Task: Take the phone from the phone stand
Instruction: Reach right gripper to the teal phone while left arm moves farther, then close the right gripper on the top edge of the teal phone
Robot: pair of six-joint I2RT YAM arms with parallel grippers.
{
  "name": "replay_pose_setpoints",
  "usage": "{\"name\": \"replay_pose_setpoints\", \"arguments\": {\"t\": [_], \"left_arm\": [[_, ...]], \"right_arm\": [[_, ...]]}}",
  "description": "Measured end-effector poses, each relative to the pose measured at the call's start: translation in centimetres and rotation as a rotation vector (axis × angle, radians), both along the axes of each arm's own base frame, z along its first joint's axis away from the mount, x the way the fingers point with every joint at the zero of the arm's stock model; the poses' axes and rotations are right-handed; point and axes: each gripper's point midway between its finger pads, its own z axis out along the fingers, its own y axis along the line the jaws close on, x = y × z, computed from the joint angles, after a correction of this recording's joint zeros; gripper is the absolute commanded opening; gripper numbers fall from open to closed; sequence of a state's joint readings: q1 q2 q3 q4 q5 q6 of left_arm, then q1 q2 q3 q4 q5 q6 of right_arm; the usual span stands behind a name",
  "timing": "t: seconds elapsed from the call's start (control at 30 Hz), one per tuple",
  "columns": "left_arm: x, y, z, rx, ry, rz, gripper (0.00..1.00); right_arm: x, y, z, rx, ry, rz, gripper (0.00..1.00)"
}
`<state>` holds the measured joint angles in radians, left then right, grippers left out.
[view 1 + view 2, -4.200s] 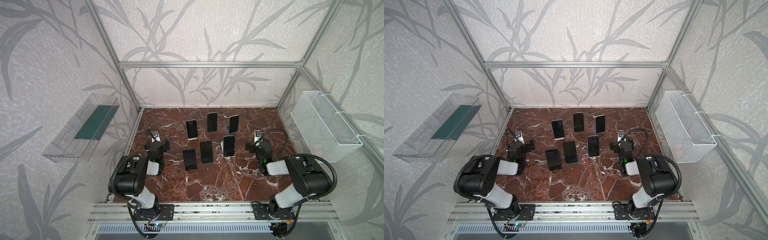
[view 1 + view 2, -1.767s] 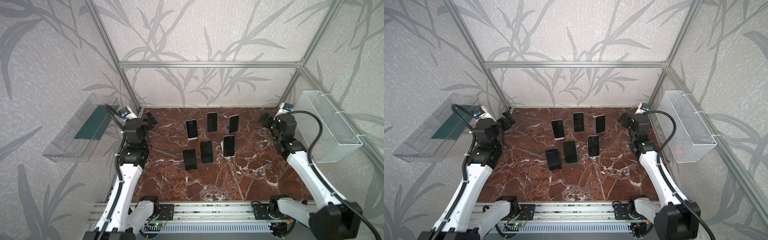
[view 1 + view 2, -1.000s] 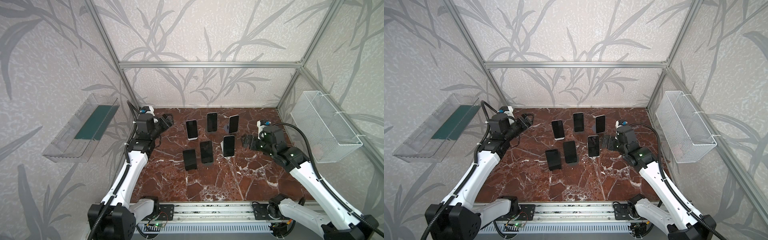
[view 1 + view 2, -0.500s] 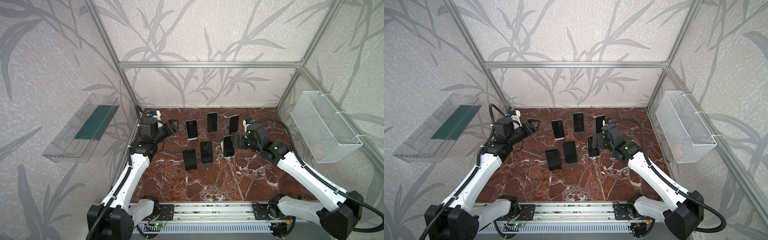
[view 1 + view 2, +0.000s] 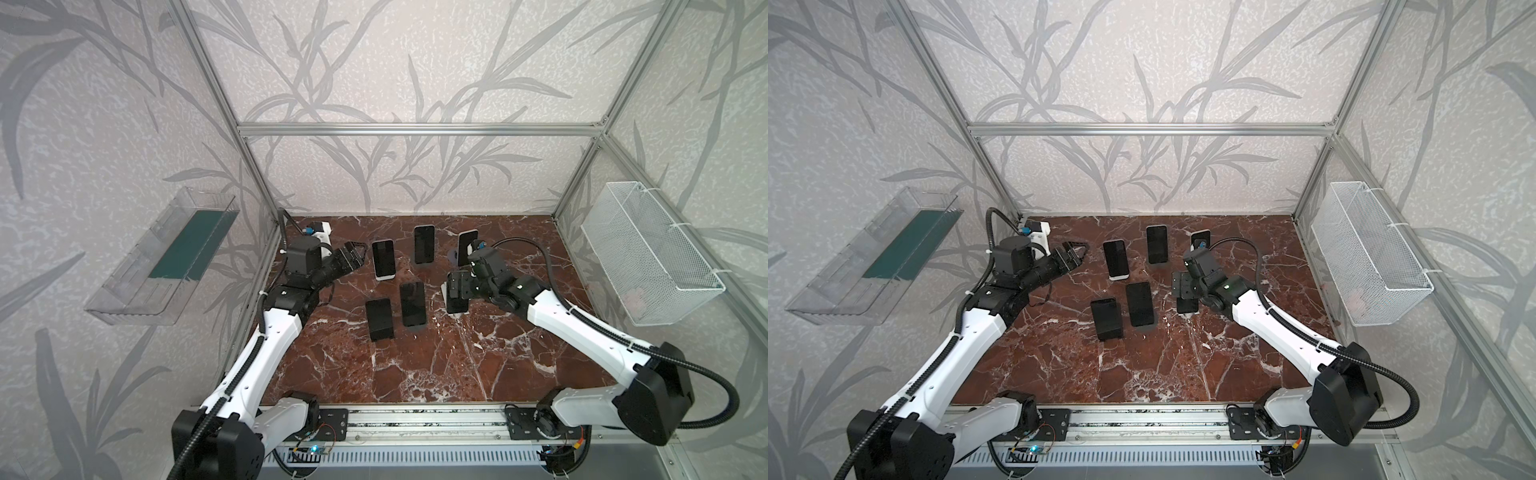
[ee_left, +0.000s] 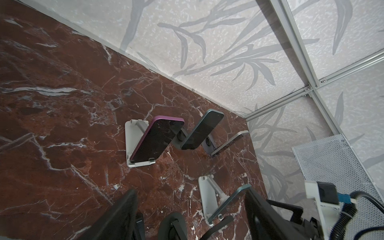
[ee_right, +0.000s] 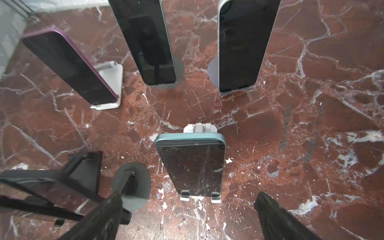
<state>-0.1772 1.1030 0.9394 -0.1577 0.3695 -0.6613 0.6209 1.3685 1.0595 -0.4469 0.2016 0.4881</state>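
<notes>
Several phones lean on stands on the red marble table point(image 5: 457, 365). The front right one is a teal-edged phone point(image 7: 191, 166) with a dark screen, resting on a white stand point(image 7: 200, 127) with two lip tabs. My right gripper point(image 7: 187, 218) hangs open just above and in front of it, both fingers clear of its sides; in both top views the right gripper point(image 5: 456, 293) point(image 5: 1183, 286) covers most of that phone point(image 5: 457, 308). My left gripper point(image 5: 353, 255) point(image 6: 189, 218) is open and empty, to the left of a purple-edged phone point(image 6: 155, 141) point(image 5: 382, 259).
Other phones on stands: back middle point(image 5: 424, 244), back right point(image 5: 466, 241), front left point(image 5: 380, 319), front middle point(image 5: 412, 303). A clear tray point(image 5: 166, 257) hangs on the left wall and a white wire basket point(image 5: 648, 253) on the right wall.
My right gripper has swung in from the right and now sits over the front right phone. My left gripper has crept a little closer to the purple-edged phone. No phone has moved.
</notes>
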Motion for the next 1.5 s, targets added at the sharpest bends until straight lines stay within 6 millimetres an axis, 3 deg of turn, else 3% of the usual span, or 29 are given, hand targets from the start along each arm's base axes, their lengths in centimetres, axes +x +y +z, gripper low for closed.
{"name": "replay_pose_setpoints", "arguments": {"t": [0.57,0.87,1.27,1.5], "left_arm": [[-0.7,-1.7,0.1,-0.029,0.009,-0.069,0.81],[-0.7,-1.7,0.1,-0.029,0.010,-0.070,0.81],[-0.7,-1.9,-0.1,-0.027,0.014,-0.075,0.81],[-0.6,-1.9,-0.4,-0.021,0.019,-0.074,0.82]], "right_arm": [[2.0,0.9,-3.7,-0.119,0.033,0.057,0.99],[3.3,1.8,-3.5,-0.108,0.004,0.056,0.97],[4.1,1.4,-4.0,-0.134,-0.013,0.027,0.92],[4.5,1.3,-5.1,-0.151,-0.005,0.005,0.84]]}}
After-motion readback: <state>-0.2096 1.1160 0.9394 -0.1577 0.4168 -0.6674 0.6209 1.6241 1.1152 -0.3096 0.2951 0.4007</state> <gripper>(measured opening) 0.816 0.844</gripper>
